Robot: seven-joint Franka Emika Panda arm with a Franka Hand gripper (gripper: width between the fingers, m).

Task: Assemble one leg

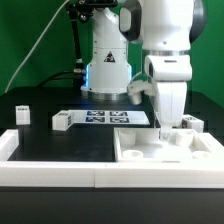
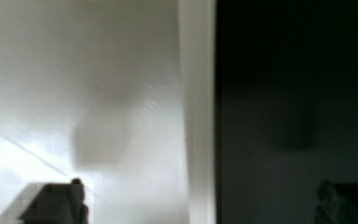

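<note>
Two small white legs with tags stand on the dark table at the exterior view's left, one [image 1: 22, 113] far left and one [image 1: 62, 122] nearer the middle. Another small white part [image 1: 190, 122] sits at the far right, behind the tabletop piece. My gripper [image 1: 165, 126] hangs straight down over the back of the large white tabletop piece [image 1: 150, 155]. In the wrist view my gripper [image 2: 197, 203] is open, its dark fingertips [image 2: 51, 203] wide apart. The tabletop piece's blurred white face [image 2: 105, 100] and edge lie between them, with dark table beside. No leg shows in the wrist view.
The marker board [image 1: 108, 118] lies flat mid-table, just to the exterior view's left of my gripper. A white raised border [image 1: 50, 170] runs along the table's front and left side. The robot base [image 1: 105, 70] stands behind the marker board.
</note>
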